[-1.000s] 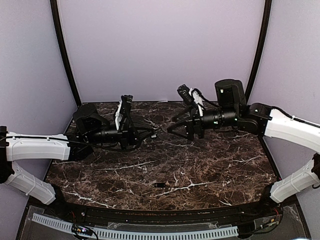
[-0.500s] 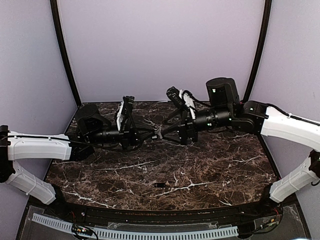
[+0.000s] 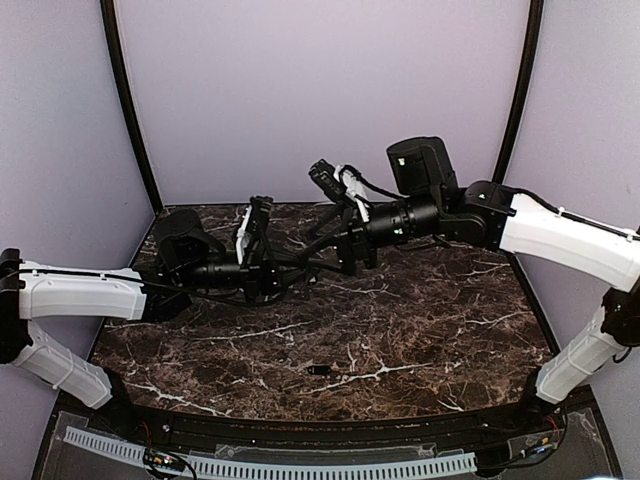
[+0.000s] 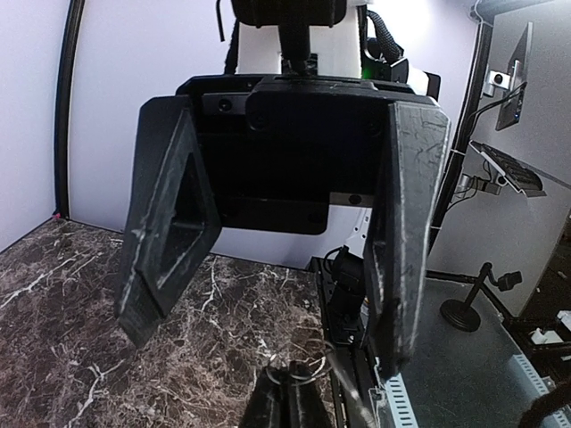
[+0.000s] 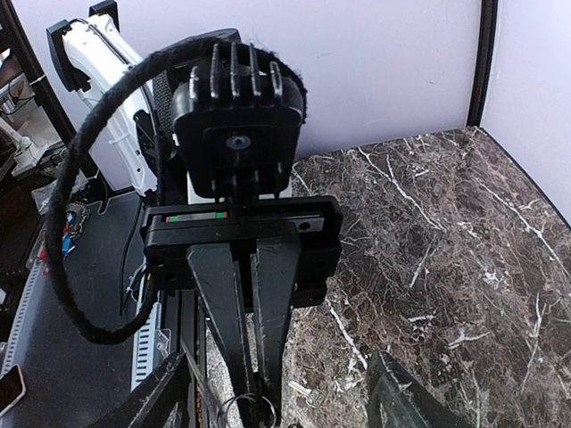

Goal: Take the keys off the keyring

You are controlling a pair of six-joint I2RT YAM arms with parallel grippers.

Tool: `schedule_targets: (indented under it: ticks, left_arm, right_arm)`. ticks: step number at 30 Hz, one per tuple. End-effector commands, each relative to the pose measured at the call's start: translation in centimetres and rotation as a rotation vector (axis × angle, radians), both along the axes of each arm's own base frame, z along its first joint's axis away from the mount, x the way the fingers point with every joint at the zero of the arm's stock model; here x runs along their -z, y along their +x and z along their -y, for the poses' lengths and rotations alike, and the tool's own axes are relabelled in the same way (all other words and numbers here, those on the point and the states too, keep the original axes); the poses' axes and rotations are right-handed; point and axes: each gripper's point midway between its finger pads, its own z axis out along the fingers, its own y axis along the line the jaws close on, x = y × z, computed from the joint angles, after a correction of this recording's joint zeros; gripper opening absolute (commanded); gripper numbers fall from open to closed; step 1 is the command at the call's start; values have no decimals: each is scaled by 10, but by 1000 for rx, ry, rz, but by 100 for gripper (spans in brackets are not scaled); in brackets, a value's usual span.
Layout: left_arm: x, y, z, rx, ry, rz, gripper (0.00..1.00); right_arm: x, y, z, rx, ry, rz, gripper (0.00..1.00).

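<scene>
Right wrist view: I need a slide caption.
Left gripper's shut fingers hold the keyring between the right gripper's open fingers.

- keyring (image 5: 239, 408) at the left end effector (image 5: 256, 397) tips: cut by the right wrist view's lower edge (only a thin loop shows)
- key (image 3: 318, 370) on the desk (image 3: 450, 340): too small to detail
</scene>
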Motion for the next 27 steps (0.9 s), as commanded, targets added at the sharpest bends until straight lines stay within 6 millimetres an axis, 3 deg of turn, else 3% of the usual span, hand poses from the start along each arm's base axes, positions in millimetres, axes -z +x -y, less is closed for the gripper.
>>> schedule_targets:
  ticks: [1,8,13,21,23,27]
  left_arm:
    - [-15,-7,1,54,-43,25,0]
    - [-18,-12,1,89,-74,4,0]
    - [-20,-9,2,87,-101,-77,0]
    - [-34,-19,-5,149,-185,-175,0]
    - [-35,-15,-7,115,-194,-152,0]
    - [-41,6,-21,-99,-225,-34,0]
  right_arm:
    - [-11,-1,-6,-8,11,-17,67]
    - [-15,6,-12,-6,43,-45,67]
    - [-39,5,2,-44,149,-17,68]
    - [-58,-9,32,-54,284,170,68]
    - [-67,-13,42,-32,340,188,68]
    - [-64,-14,55,29,433,155,69]
